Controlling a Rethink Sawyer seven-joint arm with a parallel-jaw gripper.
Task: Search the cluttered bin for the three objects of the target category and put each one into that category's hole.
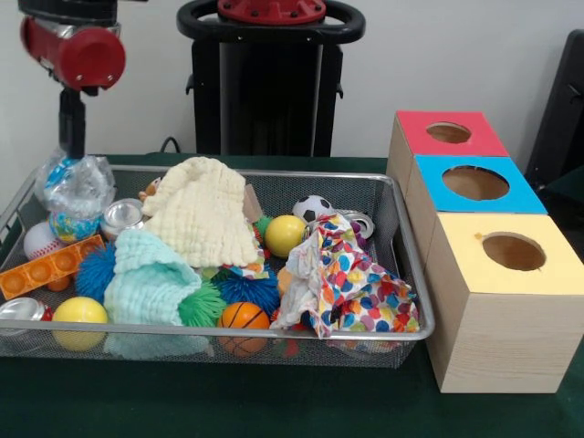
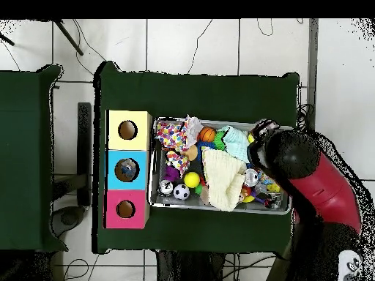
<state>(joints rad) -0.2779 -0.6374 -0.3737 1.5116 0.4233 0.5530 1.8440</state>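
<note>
The gripper (image 1: 73, 151) hangs on a black stem at the basket's 9 o'clock end in the front view, its tips buried in a crinkly packet (image 1: 78, 187), blue, white and clear; whether they are clamped on it I cannot tell. That is the one packet I can count; it sits raised above the toys at the wire-mesh basket's (image 1: 401, 274) far corner. The red arm (image 2: 322, 186) stands nearly vertical there, covering the basket's 3 o'clock end in the overhead view. Outward: two silver cans (image 1: 121, 216) at least, three cloths, cream (image 1: 205, 214), mint (image 1: 146, 274) and dotted (image 1: 351, 287), two yellow balls (image 1: 285, 234), one soccer ball (image 1: 313, 208), one basketball (image 1: 243, 317), one orange tray (image 1: 50, 266). Three boxes stand beyond, red (image 1: 449, 133), blue (image 1: 474, 183), yellow (image 1: 513, 252), one hole each
</note>
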